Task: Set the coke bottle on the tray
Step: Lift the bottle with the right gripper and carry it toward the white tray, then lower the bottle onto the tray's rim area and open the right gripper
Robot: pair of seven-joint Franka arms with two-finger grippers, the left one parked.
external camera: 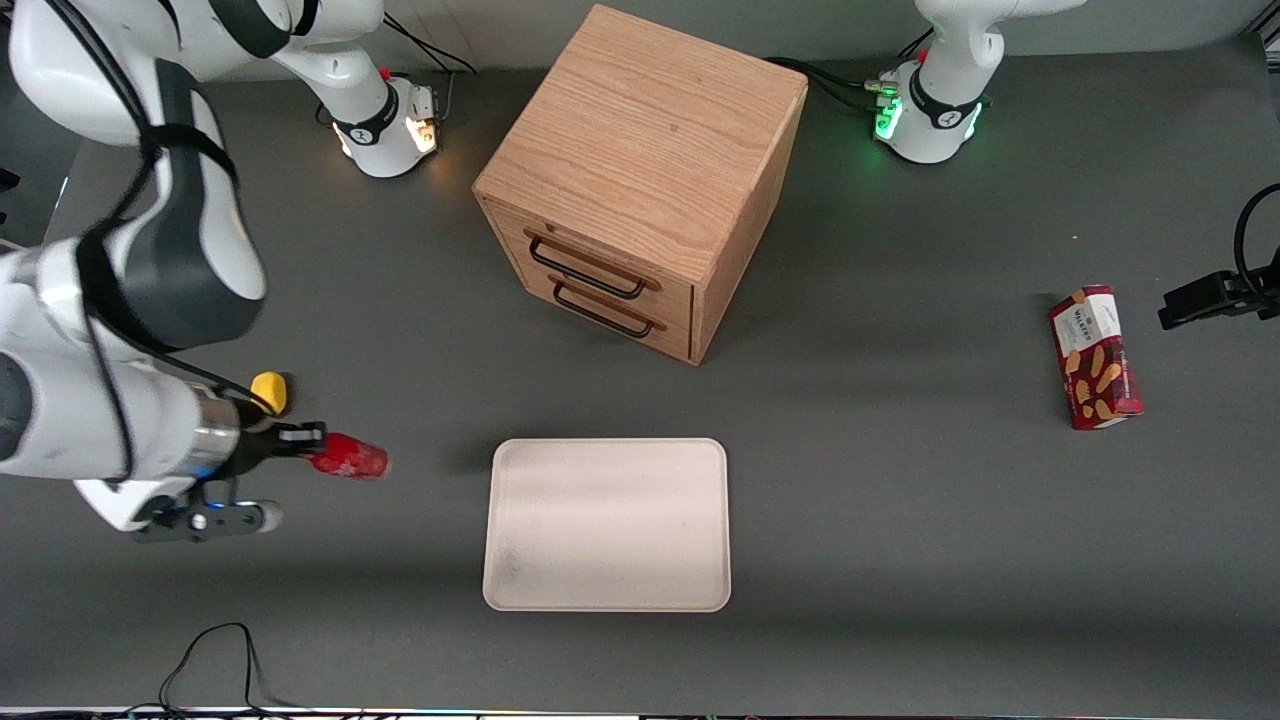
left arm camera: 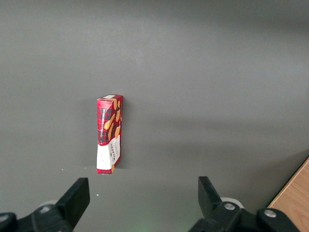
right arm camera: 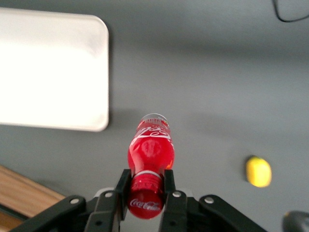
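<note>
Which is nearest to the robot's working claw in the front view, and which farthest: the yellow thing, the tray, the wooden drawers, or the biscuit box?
The end effector grips the coke bottle.
1. Yellow object, right beside it.
2. Tray, mid-table.
3. Drawer cabinet, farther from the camera.
4. Biscuit box, at the parked arm's end.

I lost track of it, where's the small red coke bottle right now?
The small glossy red coke bottle is clamped at its neck in the right arm's gripper, toward the working arm's end of the table, beside the cream-white rectangular tray and near a small yellow object.
</note>
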